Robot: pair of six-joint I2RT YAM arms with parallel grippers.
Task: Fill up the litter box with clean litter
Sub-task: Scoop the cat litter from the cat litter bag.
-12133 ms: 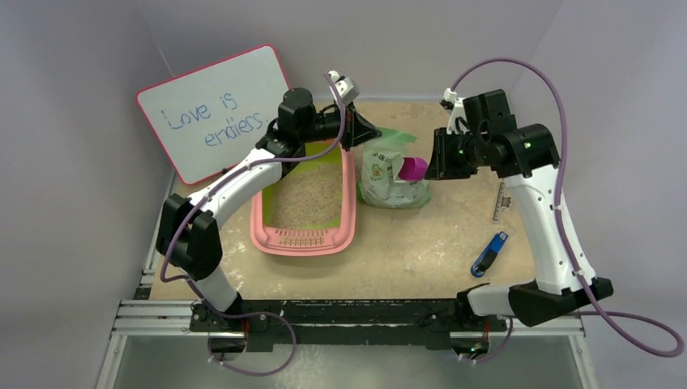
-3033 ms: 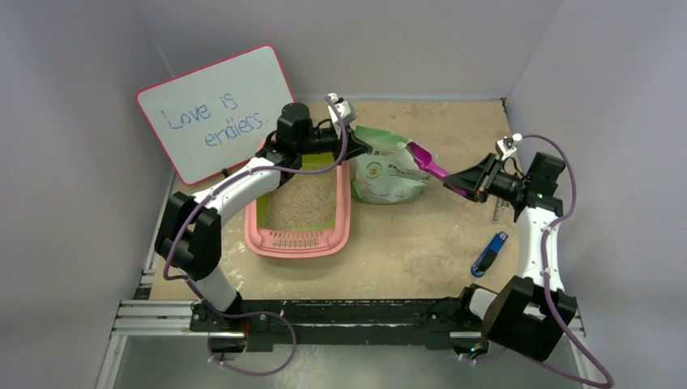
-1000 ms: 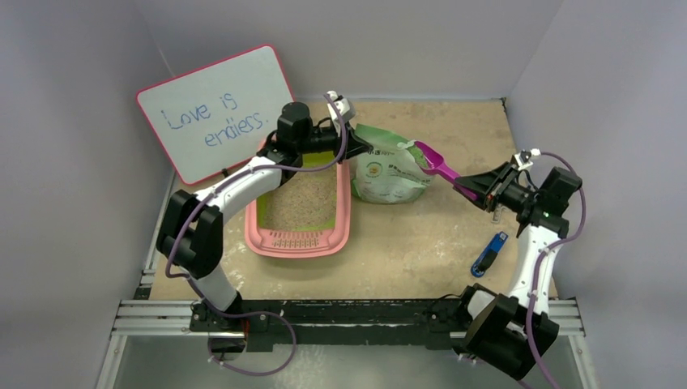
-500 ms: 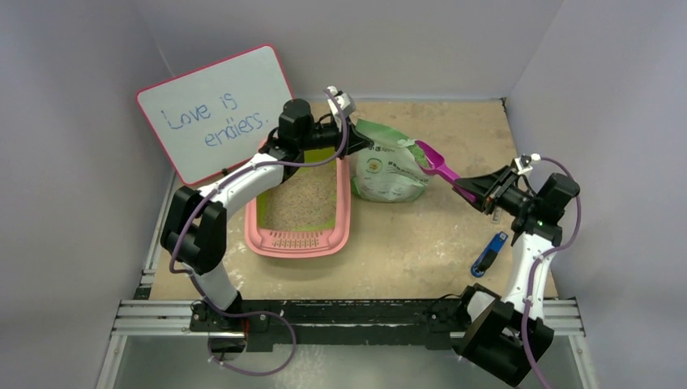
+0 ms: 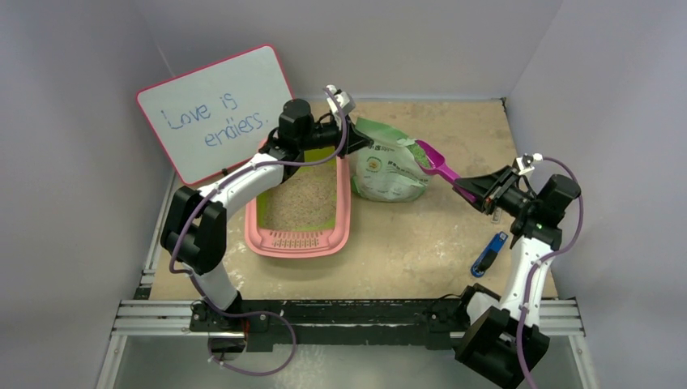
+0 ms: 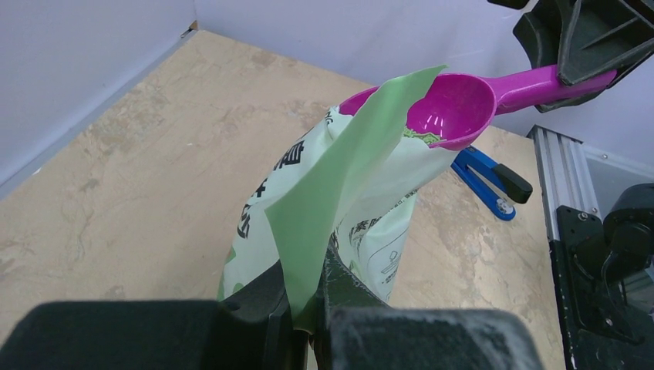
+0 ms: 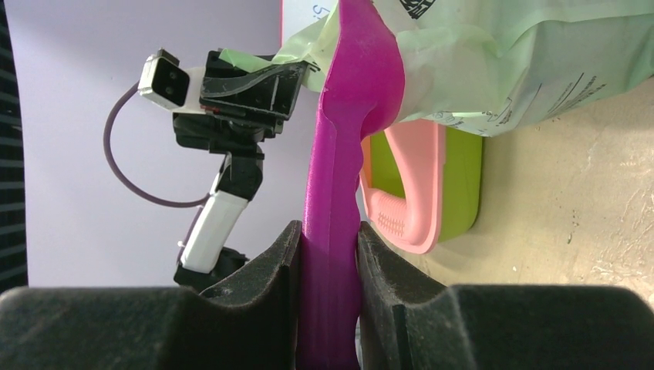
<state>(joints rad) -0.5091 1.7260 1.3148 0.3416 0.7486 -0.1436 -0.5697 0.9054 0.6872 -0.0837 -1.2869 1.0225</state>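
My right tool (image 7: 329,235) is clamped on the handle of the magenta scoop (image 5: 437,167), whose bowl sits at the mouth of the bag (image 5: 389,177), where a little clean litter (image 6: 420,137) shows. My left tool (image 5: 360,147), pinched shut, holds the bag's flap. The litter box (image 5: 345,220) lies just beyond the bag, leftward along the handle's line.

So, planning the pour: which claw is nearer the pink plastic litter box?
Left. The left claw pinches the pale green printed bag beside the far right corner of the pink litter box; the right claw grips the magenta plastic scoop to the right of that bag.
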